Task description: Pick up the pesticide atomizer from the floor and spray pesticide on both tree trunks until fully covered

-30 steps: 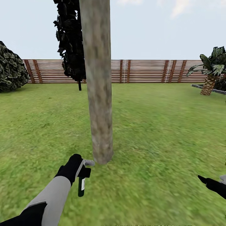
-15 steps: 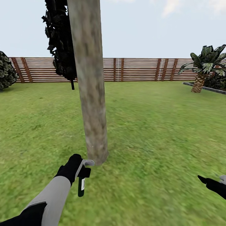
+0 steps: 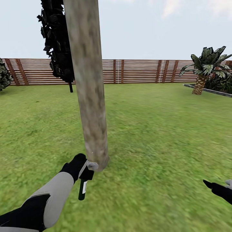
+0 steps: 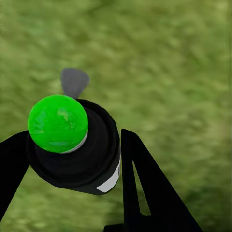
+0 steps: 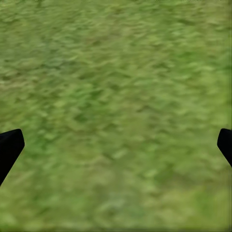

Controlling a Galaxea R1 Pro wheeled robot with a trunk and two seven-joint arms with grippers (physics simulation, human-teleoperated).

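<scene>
Gripping: the left gripper (image 3: 84, 171) was clamped on the atomizer (image 3: 84, 183), low and left of centre in the head view, at the foot of the trunk (image 3: 88, 87).
Atomizer: its grey nozzle sat just beside the trunk base, whether touching I could not tell; its dark bottle with a white label hung down over the lawn (image 3: 154, 135).
Left wrist view: the black fingers (image 4: 145, 188) flanked the atomizer (image 4: 77, 145), whose bright green end faced the camera.
Right gripper: its black fingertips (image 5: 9, 147) stood at the two side edges of the right wrist view, spread wide with only grass between; in the head view the gripper (image 3: 219, 188) sat at the lower right edge.
Trunk: pale grey-brown, running from the top left of centre down to the grass.
Background: a slatted fence (image 3: 138, 71) across the middle, a dark tree (image 3: 58, 45) at upper left, a palm (image 3: 203, 69) at the right.
</scene>
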